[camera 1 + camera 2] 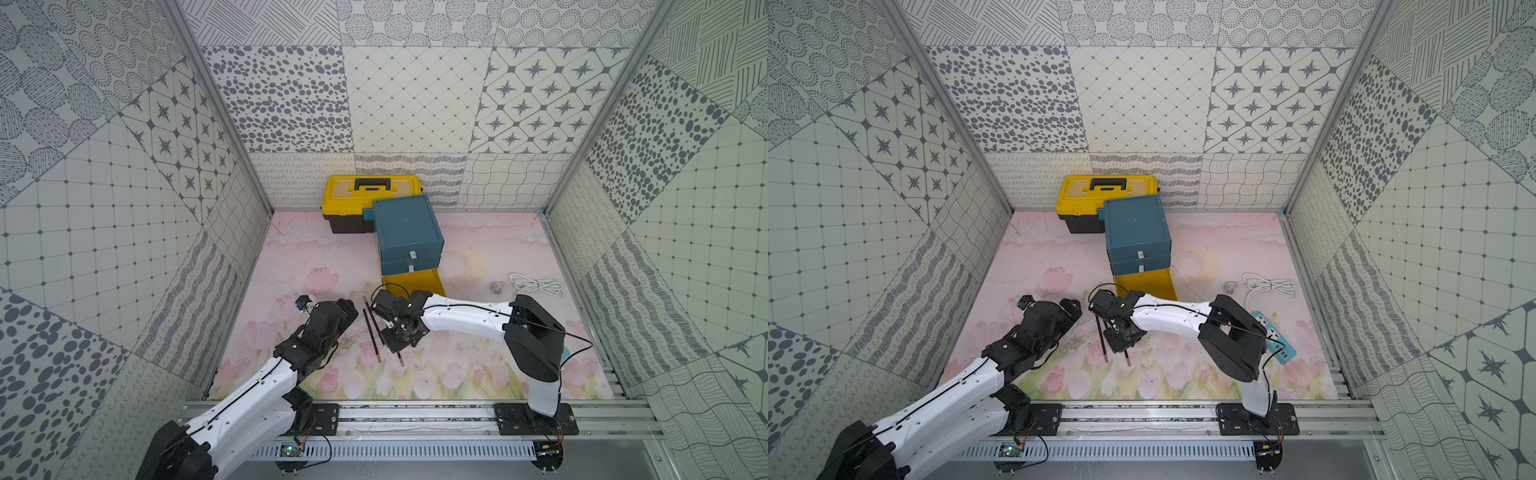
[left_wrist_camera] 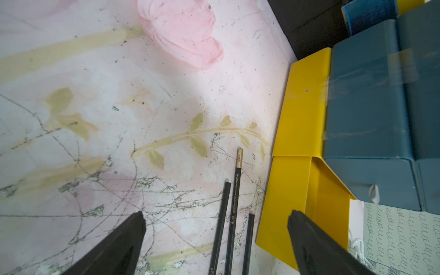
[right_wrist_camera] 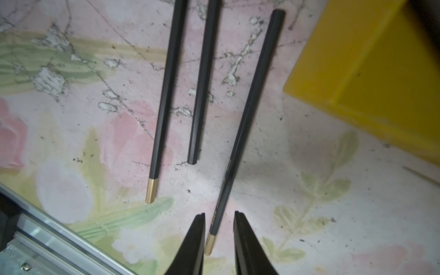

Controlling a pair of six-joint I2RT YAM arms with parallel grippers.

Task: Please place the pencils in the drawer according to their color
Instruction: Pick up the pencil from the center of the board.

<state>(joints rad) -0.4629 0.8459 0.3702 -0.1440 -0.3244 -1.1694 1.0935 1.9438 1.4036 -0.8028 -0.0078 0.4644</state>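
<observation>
Plenty of bare mat (image 1: 316,257) lies open on the left. The left claw (image 2: 216,213) hangs spread wide and holds nothing. Just beside it, three black pencils (image 3: 164,107) lie on the mat, not put away yet. The right claw (image 3: 219,213) has its jaws close around one pencil's gold end. A small gap shows, so I think it isn't pinched yet. The drawer (image 1: 409,232) is near, and its yellow bottom tray (image 2: 297,107) is pulled out and looks bare. Its edge crowds the pencils.
</observation>
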